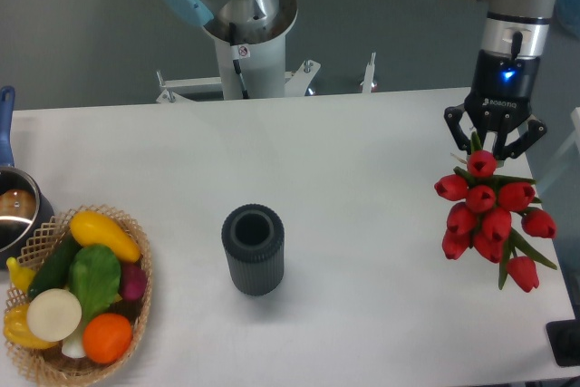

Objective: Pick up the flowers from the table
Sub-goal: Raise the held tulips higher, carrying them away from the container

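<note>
The flowers, a bunch of red tulips with green leaves, hang with their heads down near the right side of the white table. My gripper is directly above the bunch, shut on the green stems, which are mostly hidden between the fingers. The bunch appears to be held off the tabletop.
A dark ribbed cylindrical vase stands upright at mid-table. A wicker basket of colourful vegetables sits at the front left, with a metal pot behind it. The arm's base rises behind the table's far edge.
</note>
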Controlling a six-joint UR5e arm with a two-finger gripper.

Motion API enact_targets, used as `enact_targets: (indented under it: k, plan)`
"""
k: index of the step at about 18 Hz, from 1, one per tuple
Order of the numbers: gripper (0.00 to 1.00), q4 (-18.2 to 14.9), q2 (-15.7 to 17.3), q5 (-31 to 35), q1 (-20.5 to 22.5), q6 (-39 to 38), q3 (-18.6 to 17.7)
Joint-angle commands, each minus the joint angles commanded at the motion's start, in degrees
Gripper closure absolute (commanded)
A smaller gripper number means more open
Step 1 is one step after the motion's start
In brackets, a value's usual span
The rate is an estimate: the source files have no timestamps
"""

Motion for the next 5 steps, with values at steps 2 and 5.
enact_targets:
  k: [2, 5]
  plan:
    - [0.77, 0.0, 0.0, 0.0, 0.0, 0.0, 0.0]
    - [0.77, 0.0, 0.18, -0.09, 0.18, 0.0, 0.0]
